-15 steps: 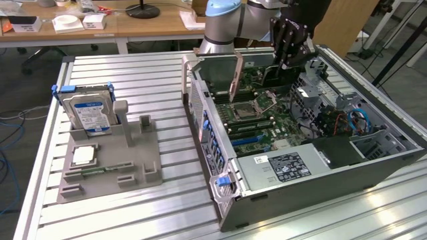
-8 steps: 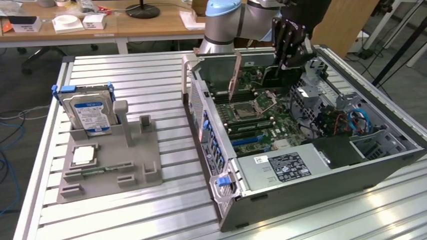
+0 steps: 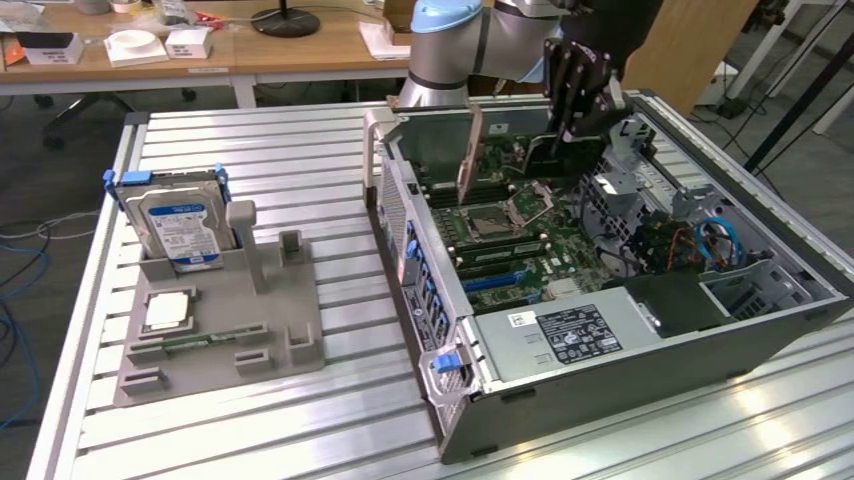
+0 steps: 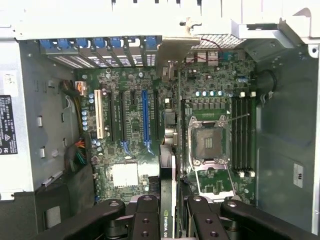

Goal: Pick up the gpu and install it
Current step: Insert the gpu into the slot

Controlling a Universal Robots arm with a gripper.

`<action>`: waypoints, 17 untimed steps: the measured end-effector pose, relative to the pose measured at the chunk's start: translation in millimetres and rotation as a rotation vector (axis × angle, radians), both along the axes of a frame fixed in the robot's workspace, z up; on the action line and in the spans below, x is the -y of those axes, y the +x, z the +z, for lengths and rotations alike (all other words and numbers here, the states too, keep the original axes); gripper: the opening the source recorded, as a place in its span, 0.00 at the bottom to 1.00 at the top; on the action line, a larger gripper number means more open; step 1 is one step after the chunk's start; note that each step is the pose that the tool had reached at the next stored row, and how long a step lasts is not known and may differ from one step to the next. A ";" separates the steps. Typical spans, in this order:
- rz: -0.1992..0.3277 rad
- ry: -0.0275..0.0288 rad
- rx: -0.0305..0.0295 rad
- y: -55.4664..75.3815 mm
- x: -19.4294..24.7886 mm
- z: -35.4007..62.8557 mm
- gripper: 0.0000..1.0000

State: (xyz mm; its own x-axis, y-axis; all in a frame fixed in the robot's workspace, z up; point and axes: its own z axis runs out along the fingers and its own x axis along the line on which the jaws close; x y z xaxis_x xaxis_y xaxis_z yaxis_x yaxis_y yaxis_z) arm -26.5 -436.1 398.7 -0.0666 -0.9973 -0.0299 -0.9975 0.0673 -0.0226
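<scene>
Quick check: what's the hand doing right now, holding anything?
Hand: closed on the gpu, held upright on edge over the open computer case, above the motherboard.

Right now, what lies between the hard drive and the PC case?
In the exterior view, the grey holder's upright posts, then bare table slats; nothing else lies between the hard drive and the case.

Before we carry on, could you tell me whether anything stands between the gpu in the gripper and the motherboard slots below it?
Nothing visible does. The gripper holds the gpu edge-on above the motherboard, and the expansion slots beneath look unoccupied.
</scene>
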 end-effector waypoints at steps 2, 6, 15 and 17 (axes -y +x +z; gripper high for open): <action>0.000 -0.0157 -0.0050 0.0 0.0 -0.2 0.26; 0.000 -0.0257 -0.0064 0.0 0.0 -0.4 0.26; 0.000 -0.0261 -0.0064 0.0 -0.1 -1.5 0.26; 0.000 -0.0261 -0.0064 0.0 0.0 -2.7 0.26</action>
